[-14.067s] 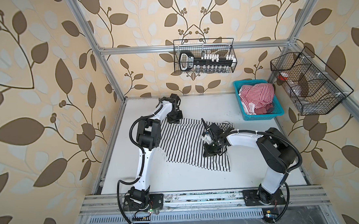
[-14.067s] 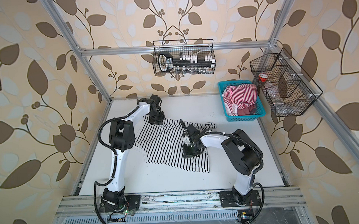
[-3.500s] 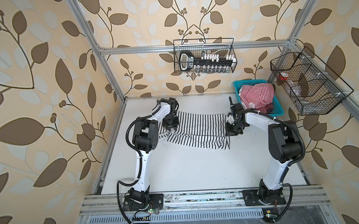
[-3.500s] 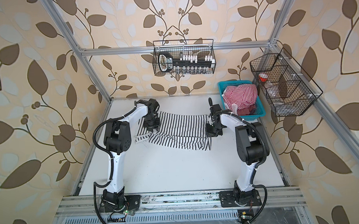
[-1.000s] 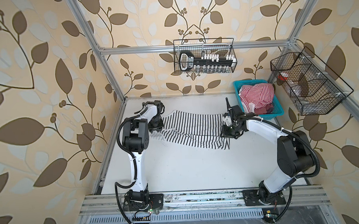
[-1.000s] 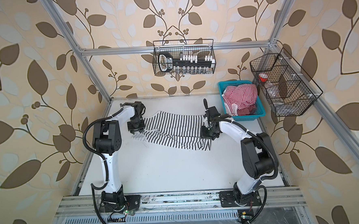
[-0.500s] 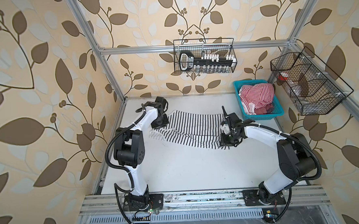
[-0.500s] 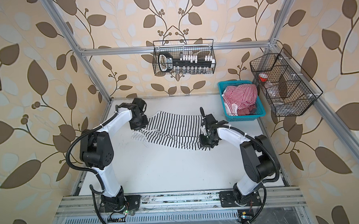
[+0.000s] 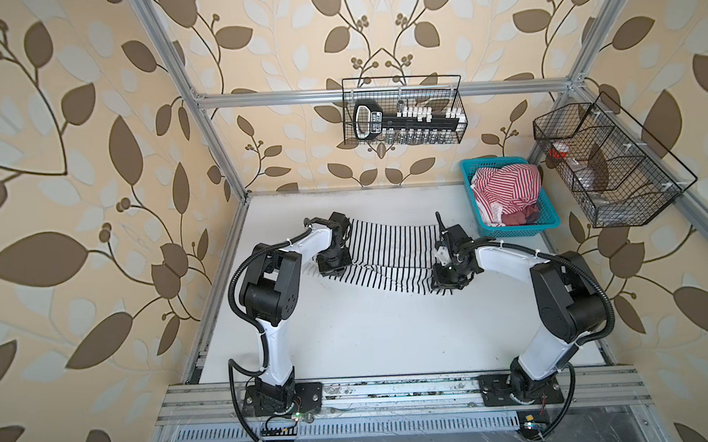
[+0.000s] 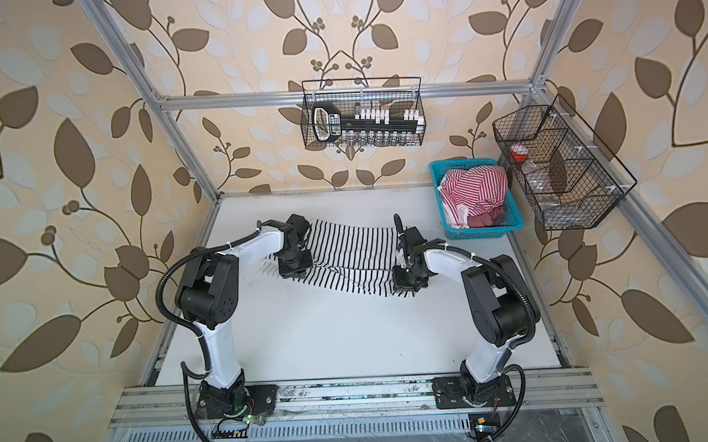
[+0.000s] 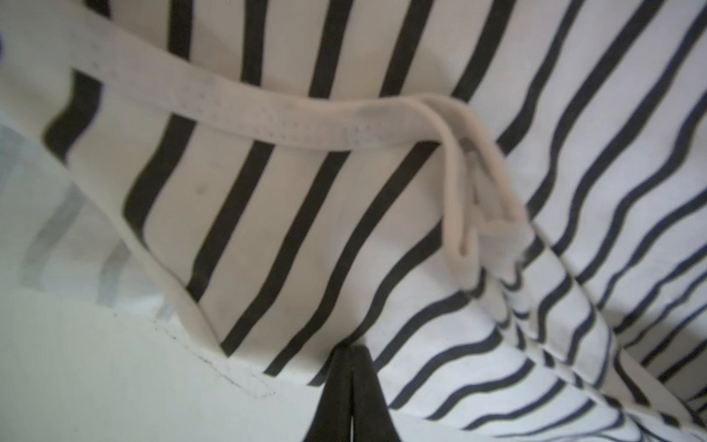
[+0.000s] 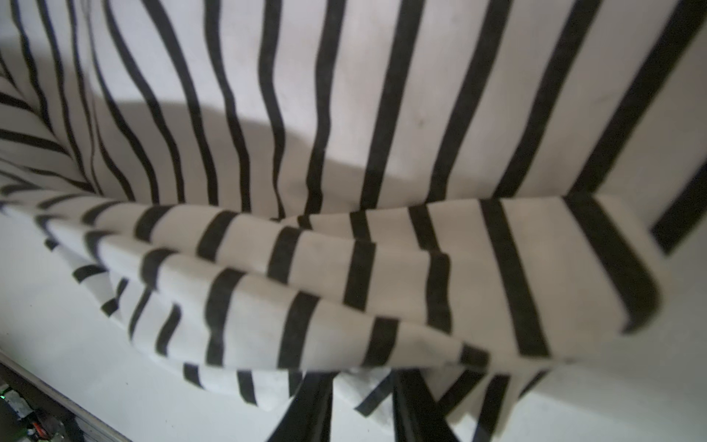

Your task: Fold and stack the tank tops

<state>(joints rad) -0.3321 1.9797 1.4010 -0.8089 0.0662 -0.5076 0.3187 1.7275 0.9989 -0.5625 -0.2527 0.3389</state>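
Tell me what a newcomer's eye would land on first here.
The black-striped tank top stretches across the back half of the table, one end pinched in the shut left gripper, the right gripper straddling a fold at the other. Next comes the red-striped tank top heaped in the teal basket at the back right corner.

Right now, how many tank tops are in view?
2. The black-striped tank top lies on the table; the red-striped tank top is bunched in the blue basket, far right. Others may hide beneath.
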